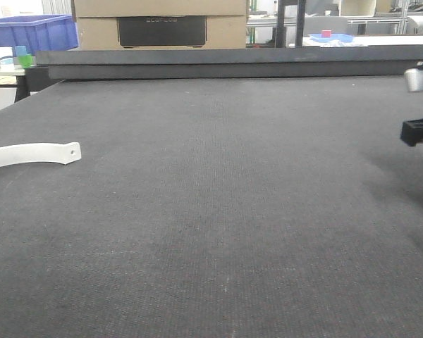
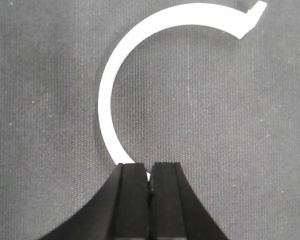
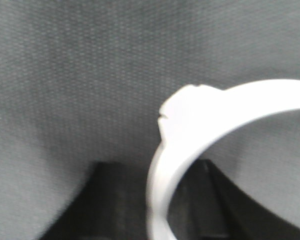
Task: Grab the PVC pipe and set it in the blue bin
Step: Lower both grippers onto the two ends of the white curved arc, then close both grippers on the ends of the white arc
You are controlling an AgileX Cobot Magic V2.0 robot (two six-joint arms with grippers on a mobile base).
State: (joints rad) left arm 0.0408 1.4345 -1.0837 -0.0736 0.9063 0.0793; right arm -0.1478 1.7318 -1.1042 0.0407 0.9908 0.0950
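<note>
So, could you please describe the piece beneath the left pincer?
Start at the dark grey table mat and go to its left edge. There beneath the left pincer lies a curved white PVC piece, C-shaped, with a small hole at its tip.

**Worktop layout around the two end effectors**

One pipe piece (image 2: 110,100) curves ahead of the left end effector (image 2: 149,175), its near end between the fingers and the worktop (image 1: 218,211) beneath. A second pipe piece (image 3: 200,130) rises just before the right end effector (image 3: 172,200). The bin (image 1: 28,32) sits far ahead, beyond the worktop's back edge.
</note>
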